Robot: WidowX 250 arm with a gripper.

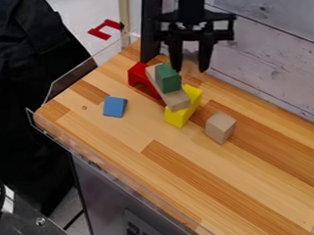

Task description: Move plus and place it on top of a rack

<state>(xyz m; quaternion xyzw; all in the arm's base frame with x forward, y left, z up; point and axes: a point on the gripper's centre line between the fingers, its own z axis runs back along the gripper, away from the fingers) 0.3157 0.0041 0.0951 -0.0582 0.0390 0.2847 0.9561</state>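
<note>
“Green block [168, 79], upper centre: is this piece serving as the plus?”

“Presumably, though its top is showing a plain outline and the full shape is not showing clearly. It is standing on a pale wooden plank [177, 100].”

“And what is forming the rack?”

“Most likely the plank itself, which is bridging a red arch [139, 75] and a yellow block [178, 118] on the tabletop [137, 132].”

“How is the claw [190, 70] standing?”

“Its two fingers are hanging spread, with a gap showing between them and nothing being pinched. The tips are pointing downward near the green block, towards its rear; whether one is touching it, the view is leaving uncertain.”

“How far along is the task, then?”

“Judging from this arrangement, the placing is looking complete: the plank is bearing the green block, and the claw is leaving it ungripped. Only a clear withdrawal is remaining, during which a finger could be catching the block and tipping it.”

“And the other pieces?”

“A blue block [115, 107] is lying to one side and a plain wooden cube [220, 128] to the other, neither taking part.”
</note>
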